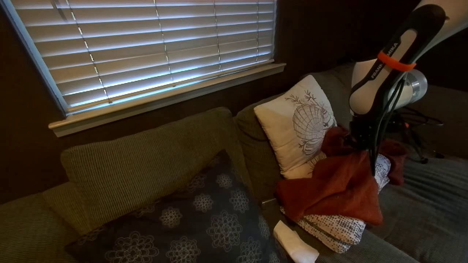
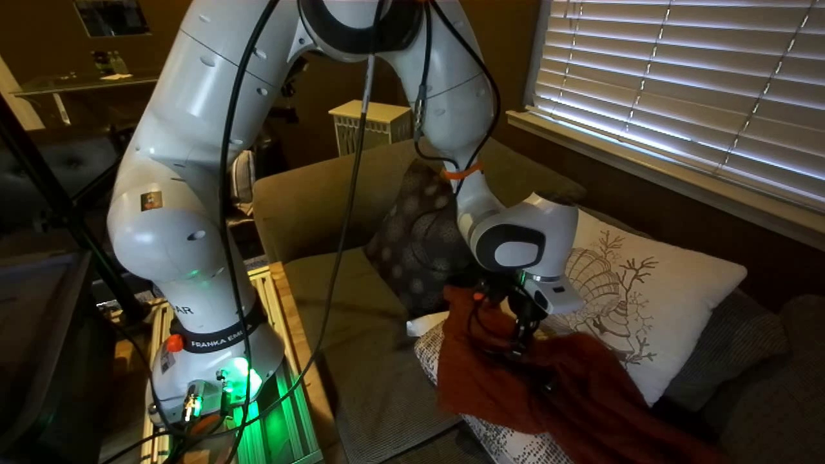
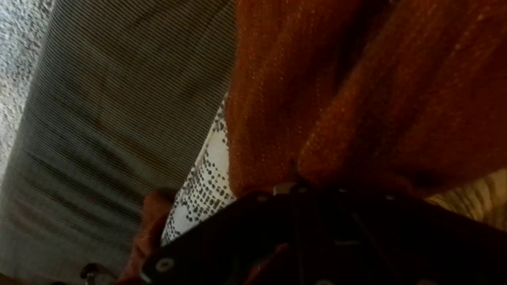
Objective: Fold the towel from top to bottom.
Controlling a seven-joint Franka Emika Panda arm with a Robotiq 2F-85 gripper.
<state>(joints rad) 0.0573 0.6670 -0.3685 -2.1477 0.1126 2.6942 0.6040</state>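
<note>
The rust-red towel (image 1: 336, 190) lies rumpled over a white cushion with dark speckles (image 1: 334, 228). It also shows in an exterior view (image 2: 490, 380) and fills much of the wrist view (image 3: 356, 99). My gripper (image 1: 360, 146) points down into the towel, with towel on both sides of it; it also shows in an exterior view (image 2: 519, 338). In the wrist view the dark fingers (image 3: 317, 190) stand close together, and towel folds gather at their tips. The gripper looks shut on the towel. The very tips are hidden in the cloth and shadow.
A white shell-print pillow (image 1: 292, 120) leans on the sofa back (image 1: 153, 160) beside the towel. A dark flowered pillow (image 1: 204, 215) and a small white object (image 1: 296, 244) lie nearby. Window blinds (image 1: 164, 44) hang behind. Cables hang along the arm (image 2: 451, 96).
</note>
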